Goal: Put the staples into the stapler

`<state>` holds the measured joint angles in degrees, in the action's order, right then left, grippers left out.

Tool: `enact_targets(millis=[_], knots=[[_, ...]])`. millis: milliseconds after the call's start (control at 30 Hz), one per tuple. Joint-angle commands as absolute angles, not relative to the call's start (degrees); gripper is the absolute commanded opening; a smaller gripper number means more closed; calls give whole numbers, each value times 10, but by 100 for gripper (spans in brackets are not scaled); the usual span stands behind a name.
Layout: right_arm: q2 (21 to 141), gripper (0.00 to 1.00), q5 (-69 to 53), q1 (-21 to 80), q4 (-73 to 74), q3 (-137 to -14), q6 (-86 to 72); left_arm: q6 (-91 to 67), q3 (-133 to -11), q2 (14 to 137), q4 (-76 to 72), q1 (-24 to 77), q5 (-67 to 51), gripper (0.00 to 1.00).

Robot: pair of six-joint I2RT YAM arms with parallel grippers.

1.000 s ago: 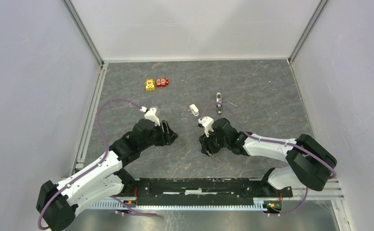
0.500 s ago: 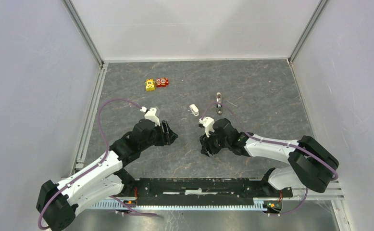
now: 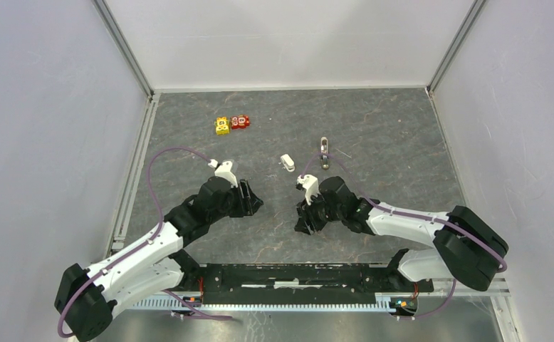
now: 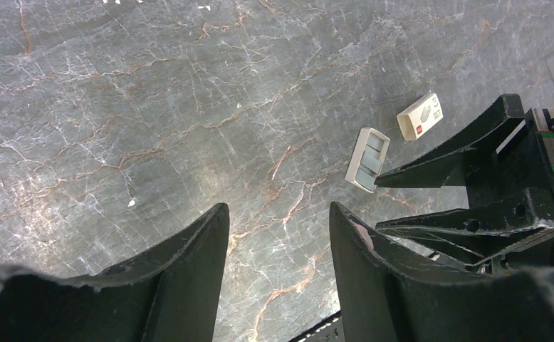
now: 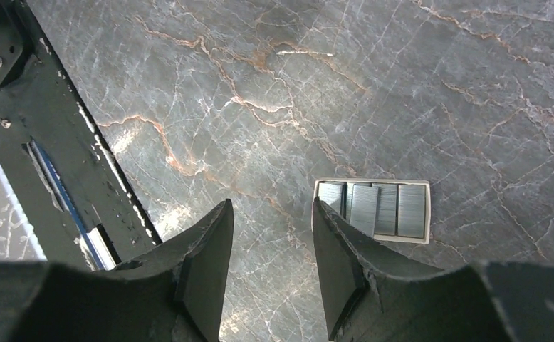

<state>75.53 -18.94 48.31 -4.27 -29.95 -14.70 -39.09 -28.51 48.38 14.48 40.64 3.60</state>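
Observation:
The cream-white stapler (image 3: 287,162) lies on the table past both grippers. An open white tray of staples (image 5: 384,210) lies flat just right of my right gripper (image 5: 273,203), whose right fingertip overlaps the tray's left end. The right gripper is open and empty. The tray also shows in the left wrist view (image 4: 367,160), next to the right gripper's tips (image 4: 379,204). My left gripper (image 4: 278,206) is open and empty over bare table. In the top view the left gripper (image 3: 256,201) and the right gripper (image 3: 302,222) face each other, and the tray is hidden.
A small white box with a red mark (image 4: 420,116) lies just past the tray. A grey metal piece (image 3: 324,152) lies right of the stapler. Yellow and red toy blocks (image 3: 231,124) sit at the back left. The black base rail (image 5: 53,142) runs along the near edge.
My right gripper has drifted slightly toward the near edge. The left arm has barely moved. Both grippers stay open.

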Motion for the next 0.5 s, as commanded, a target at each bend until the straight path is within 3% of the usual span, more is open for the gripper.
enact_targets(millis=[0, 167, 467], knots=[[727, 50, -173, 482, -59, -303, -151, -415, -279, 481, 128, 409, 48, 60], [731, 48, -64, 482, -2, -338, -116, -416, -277, 477, 128, 409, 49, 60], [762, 39, -41, 482, 26, -357, -87, -416, -275, 468, 133, 409, 57, 60]])
